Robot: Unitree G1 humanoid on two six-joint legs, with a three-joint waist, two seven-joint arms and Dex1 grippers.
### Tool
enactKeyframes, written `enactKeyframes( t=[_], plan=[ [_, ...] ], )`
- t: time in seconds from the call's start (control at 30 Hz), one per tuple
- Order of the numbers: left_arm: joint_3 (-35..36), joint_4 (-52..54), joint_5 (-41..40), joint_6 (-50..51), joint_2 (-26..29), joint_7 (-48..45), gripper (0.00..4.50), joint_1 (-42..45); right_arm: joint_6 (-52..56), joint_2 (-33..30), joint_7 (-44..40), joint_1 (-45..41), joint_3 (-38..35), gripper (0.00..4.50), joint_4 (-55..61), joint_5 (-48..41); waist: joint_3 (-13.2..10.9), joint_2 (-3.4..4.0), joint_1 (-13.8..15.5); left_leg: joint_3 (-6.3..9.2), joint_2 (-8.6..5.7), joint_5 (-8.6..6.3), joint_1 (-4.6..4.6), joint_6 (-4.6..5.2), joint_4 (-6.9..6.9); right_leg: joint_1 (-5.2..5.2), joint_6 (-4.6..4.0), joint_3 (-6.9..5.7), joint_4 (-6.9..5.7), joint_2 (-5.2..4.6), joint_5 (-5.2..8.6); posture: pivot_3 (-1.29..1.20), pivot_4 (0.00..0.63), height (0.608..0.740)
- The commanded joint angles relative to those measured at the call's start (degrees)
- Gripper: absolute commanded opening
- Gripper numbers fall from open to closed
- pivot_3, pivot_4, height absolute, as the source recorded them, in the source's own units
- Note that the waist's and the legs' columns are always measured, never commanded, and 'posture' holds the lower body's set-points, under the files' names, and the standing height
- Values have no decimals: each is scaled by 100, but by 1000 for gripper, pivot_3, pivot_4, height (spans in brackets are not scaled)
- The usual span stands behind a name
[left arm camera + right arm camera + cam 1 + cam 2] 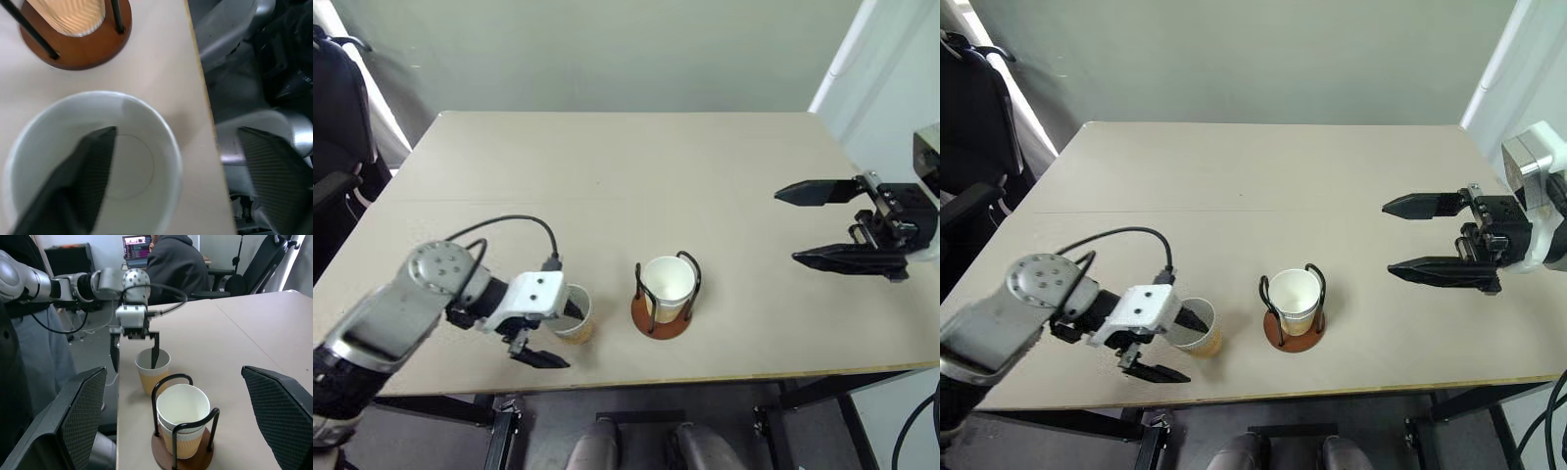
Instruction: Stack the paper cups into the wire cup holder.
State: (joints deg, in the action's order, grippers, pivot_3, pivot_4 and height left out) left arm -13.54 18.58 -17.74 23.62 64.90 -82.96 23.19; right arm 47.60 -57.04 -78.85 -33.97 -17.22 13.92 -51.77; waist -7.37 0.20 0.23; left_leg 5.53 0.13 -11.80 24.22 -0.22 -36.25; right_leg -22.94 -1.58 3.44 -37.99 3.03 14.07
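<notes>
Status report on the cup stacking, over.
Left gripper open, straddling the loose paper cup's wall, one finger inside. Right gripper open, empty, raised. Wire cup holder already has cups. Nothing in between.

light: bright, even | shadows: soft, faint | glare: upper left | blur: left wrist close-up

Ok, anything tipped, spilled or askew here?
Nothing stands out. One cup stands upright beside the holder, which has cups nested upright in it. The left gripper straddles the loose cup's rim.
</notes>
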Motion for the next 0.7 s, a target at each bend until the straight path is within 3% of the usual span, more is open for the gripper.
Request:
enactKeyframes(
  t=[0.03, 0.27, 0.47, 0.6, 0.7],
  plan=[
    [66, -50, 169, -168, -32, -5, 2763, 89, -81, -156, 56, 28, -178, 4500, 113, -98, 0, 0, 1, 0, 0, -1, 2, 2, 0, -1, 3, 0, 0, 0, 1, 0, 150, 740],
    [232, -106, 156, -238, -50, -24, 119, 53, -207, -219, 102, 141, -154, 4500, 132, -16, 0, 0, 3, 1, -2, -4, 5, 6, 0, 0, 13, 0, 1, 0, 6, 0, 150, 740],
    [645, -346, -506, 135, -166, -274, 52, 662, -371, -340, 80, 111, -38, 4500, -51, 159, 1, -1, 12, 2, -2, -3, 5, 6, -6, 1, 16, 0, -2, 0, 4, 0, 150, 740],
    [720, -1118, -742, 222, -533, -440, 52, 1953, -553, -375, 78, 119, 99, 4500, -158, 387, 0, -1, 63, 6, -3, -3, 8, 8, -26, 7, 25, -1, -5, 0, -2, 0, 150, 740],
    [491, -1906, -348, -146, -935, -456, 52, 3020, -626, -377, 96, 84, 138, 4500, -201, 440, 0, 1, 59, 10, -7, -9, 14, 22, -49, 9, 35, 2, -2, -1, -12, 0, 150, 740]
  ],
)
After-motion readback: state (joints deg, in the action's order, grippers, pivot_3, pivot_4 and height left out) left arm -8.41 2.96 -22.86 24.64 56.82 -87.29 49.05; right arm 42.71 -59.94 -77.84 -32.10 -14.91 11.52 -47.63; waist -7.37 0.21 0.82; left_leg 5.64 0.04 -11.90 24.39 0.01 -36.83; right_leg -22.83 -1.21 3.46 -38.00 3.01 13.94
